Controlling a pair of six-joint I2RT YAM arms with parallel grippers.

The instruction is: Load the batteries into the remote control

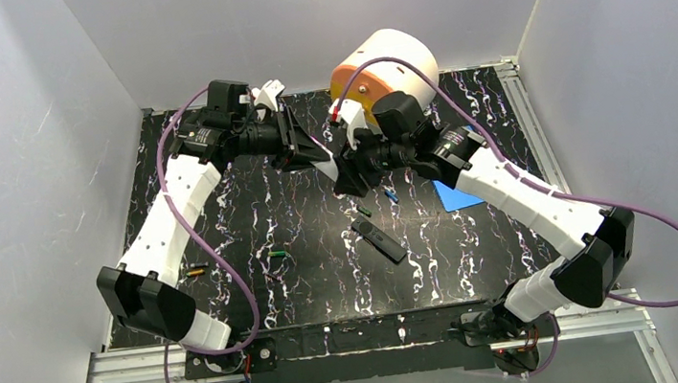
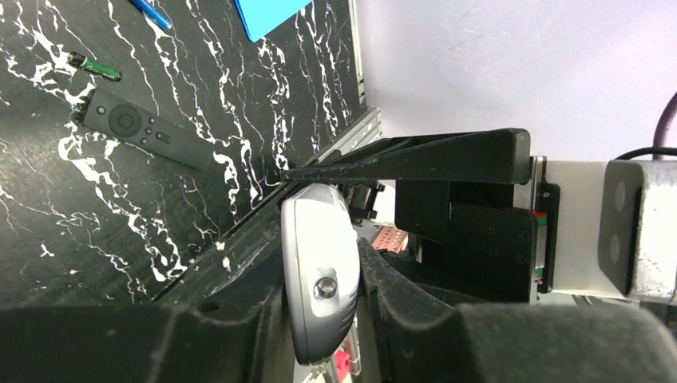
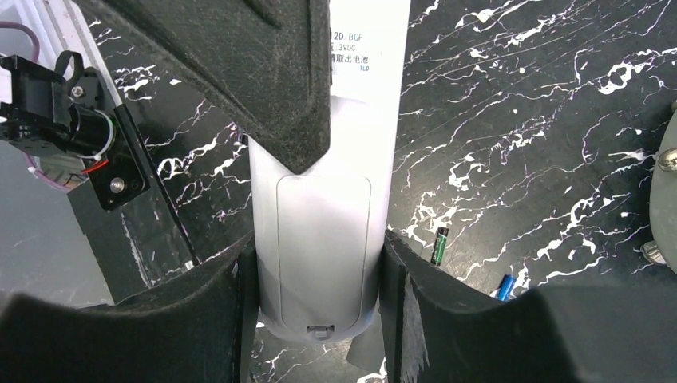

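Both grippers hold one silver remote control (image 3: 319, 231) above the table. My right gripper (image 3: 318, 267) is shut on its lower end, where the back faces the camera and the battery cover is closed. My left gripper (image 2: 321, 275) is shut across its other end (image 2: 315, 239). In the top view the two grippers meet, left (image 1: 314, 153) and right (image 1: 349, 167), and hide the remote. Batteries lie loose on the table: a green one (image 1: 363, 211), a blue one (image 1: 391, 195), another green one (image 1: 277, 253) and an orange-yellow one (image 1: 195, 271).
A black remote (image 1: 381, 241) lies flat just in front of the grippers. A blue card (image 1: 456, 197) lies to the right under the right arm. An orange and white cylinder (image 1: 384, 71) stands at the back. Grey walls close in the black marbled table (image 1: 327, 289).
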